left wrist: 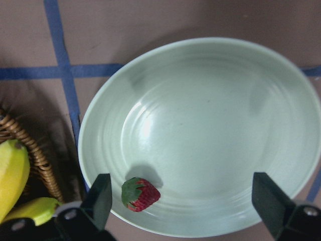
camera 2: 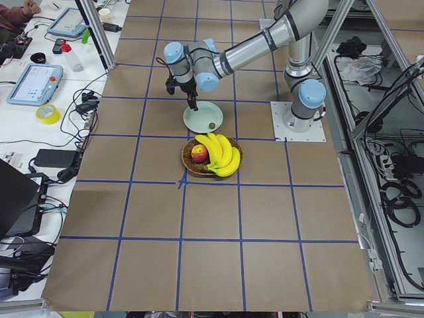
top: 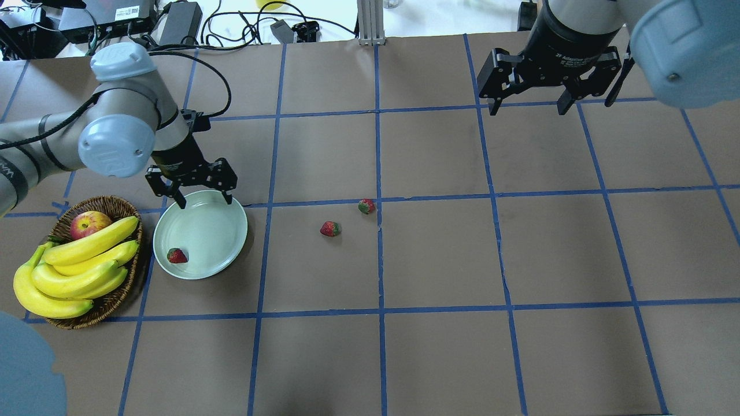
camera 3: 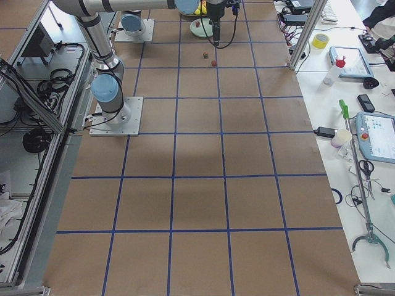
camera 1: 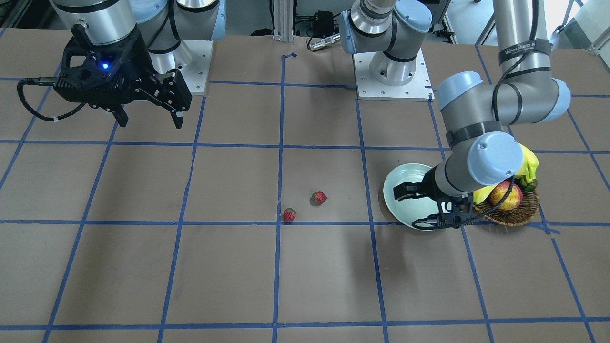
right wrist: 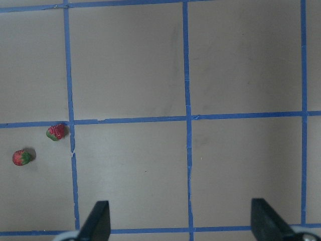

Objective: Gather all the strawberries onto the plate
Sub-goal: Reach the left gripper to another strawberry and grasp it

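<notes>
Overhead exterior view, read left to right.

(a) Wicker basket (top: pixel 110 201) holding bananas (top: pixel 81 260) and an apple (top: pixel 89 224). It is not part of my job.

(b) Plate (top: pixel 217 228), just beside the basket. The first strawberry (top: pixel 177 255) lies inside it, close to the rim on the basket side.

(c) My left fingers (top: pixel 180 199), spread wide and empty, hang over the plate's far rim. The left wrist view shows both tips well apart with nothing between them but the plate and the strawberry in it.

(d) The second strawberry (top: pixel 330 229) and third strawberry (top: pixel 366 206) lie on the bare table (top: pixel 439 260) near its middle. They are close to each other but apart, and the third sits at a crossing of the blue tape lines. One of three is in, so I judge two still need collecting.

(e) My right fingers (top: pixel 561 101), also wide and empty, hang above the table's far right, well apart from both berries.

Handling note: I judge each berry to be very light, small and tapered, so it may roll or squirt sideways under a careless pinch. Whether the flesh is soft or hard I cannot tell, so I would close gently. I would come straight down and take hold across the widest part of the red body, just below the leafy cap, with my fingers narrowed beforehand so that neither tip nudges the neighbouring berry.
</notes>
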Controlling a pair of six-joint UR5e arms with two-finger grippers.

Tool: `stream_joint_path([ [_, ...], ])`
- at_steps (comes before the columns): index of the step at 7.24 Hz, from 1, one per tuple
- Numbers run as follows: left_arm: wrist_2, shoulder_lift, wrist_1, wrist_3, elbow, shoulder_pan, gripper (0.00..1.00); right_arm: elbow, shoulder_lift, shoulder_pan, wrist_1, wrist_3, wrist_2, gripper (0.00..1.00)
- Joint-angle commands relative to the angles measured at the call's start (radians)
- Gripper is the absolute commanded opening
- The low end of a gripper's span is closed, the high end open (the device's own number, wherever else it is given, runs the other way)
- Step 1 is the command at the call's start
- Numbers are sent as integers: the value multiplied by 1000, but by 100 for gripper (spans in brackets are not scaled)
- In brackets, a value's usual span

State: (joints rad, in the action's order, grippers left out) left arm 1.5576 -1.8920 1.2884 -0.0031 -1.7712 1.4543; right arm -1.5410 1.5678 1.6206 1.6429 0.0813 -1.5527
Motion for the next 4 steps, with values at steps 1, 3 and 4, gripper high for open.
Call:
stream_joint_path([
  [1, -140, -12, -20, -175, 12, 154, 100, 1, 0, -4, 0, 0, -1, 100],
  [3, -133, -28, -64, -166, 6, 260, 100, 1, -2, -2, 0, -1, 0, 100],
  [4, -126, -38, -130, -154, -7, 276, 100, 1, -2, -2, 0, -2, 0, 100],
])
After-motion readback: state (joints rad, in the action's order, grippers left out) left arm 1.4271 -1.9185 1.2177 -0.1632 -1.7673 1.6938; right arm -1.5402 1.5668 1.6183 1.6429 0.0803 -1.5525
